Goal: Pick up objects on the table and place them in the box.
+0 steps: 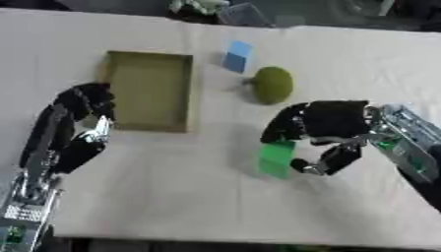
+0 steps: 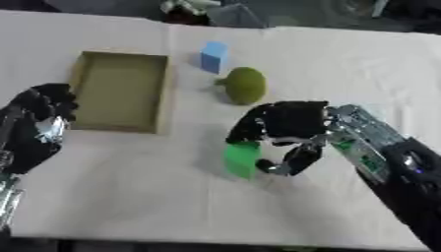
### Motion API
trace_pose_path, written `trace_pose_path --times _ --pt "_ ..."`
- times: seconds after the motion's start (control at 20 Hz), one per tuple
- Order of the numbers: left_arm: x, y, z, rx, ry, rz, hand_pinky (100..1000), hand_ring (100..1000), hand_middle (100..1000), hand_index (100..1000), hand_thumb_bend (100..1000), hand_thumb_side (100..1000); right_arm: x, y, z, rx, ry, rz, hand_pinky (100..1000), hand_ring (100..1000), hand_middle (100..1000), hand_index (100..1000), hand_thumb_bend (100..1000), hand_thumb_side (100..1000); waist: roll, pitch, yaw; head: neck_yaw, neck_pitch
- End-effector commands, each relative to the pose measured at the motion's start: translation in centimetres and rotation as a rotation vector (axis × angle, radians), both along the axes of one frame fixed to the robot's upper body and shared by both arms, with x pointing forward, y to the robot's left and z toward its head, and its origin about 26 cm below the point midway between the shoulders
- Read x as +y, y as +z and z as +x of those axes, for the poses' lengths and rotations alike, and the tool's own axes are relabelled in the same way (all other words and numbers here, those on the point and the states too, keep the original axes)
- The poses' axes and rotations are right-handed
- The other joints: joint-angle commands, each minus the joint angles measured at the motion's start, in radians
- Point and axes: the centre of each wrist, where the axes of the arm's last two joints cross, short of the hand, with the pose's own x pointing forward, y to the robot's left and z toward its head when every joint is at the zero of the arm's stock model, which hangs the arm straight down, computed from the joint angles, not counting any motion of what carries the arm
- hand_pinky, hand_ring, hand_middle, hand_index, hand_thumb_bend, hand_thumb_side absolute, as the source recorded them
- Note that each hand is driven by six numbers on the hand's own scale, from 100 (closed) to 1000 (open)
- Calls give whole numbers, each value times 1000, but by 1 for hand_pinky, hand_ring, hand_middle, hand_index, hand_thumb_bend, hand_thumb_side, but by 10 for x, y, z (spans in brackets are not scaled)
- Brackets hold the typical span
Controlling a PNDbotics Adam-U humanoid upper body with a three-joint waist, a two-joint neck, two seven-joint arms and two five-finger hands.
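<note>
A green block (image 1: 276,158) lies on the table near the middle. My right hand (image 1: 323,123) is over it, fingers curled down along its top edge and thumb curled at its right side, so the block sits between them. An olive-green round object (image 1: 273,84) rests behind the hand. A blue block (image 1: 236,56) stands further back. The open brown box (image 1: 184,93) lies at the left and holds nothing. My left hand (image 1: 82,123) hovers at the box's left front corner with fingers curled and nothing in it.
The table is covered with a pale cloth, and its front edge (image 1: 224,241) runs along the bottom. Dark clutter (image 1: 245,12) sits beyond the far edge.
</note>
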Motion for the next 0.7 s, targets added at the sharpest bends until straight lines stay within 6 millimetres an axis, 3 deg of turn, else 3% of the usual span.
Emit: trace_pose_path --times 0.05,0.15,0.2,0.3,0.7 --pt "2 7 0 -22 -2 18 545 630 612 776 100 370 -5 18 -1 -25 2 26 863 858 828 537 100 248 4 -15 -2 2 5" --pt "3 7 0 -22 0 18 545 629 612 776 100 370 -5 21 -2 -21 1 45 862 856 824 534 100 286 4 -15 -2 3 5" --pt "3 7 0 -22 1 18 545 629 612 776 100 370 -5 23 -2 -20 0 59 862 855 821 534 100 234 4 -15 -2 3 5" --pt "3 7 0 -21 2 17 545 629 612 776 100 370 -3 29 -3 -19 -1 87 862 855 819 535 100 228 4 -15 -3 4 5" --pt "3 6 -1 -17 2 17 545 629 612 776 100 369 11 74 9 -33 -19 209 864 855 816 539 100 208 5 -21 -9 6 5"
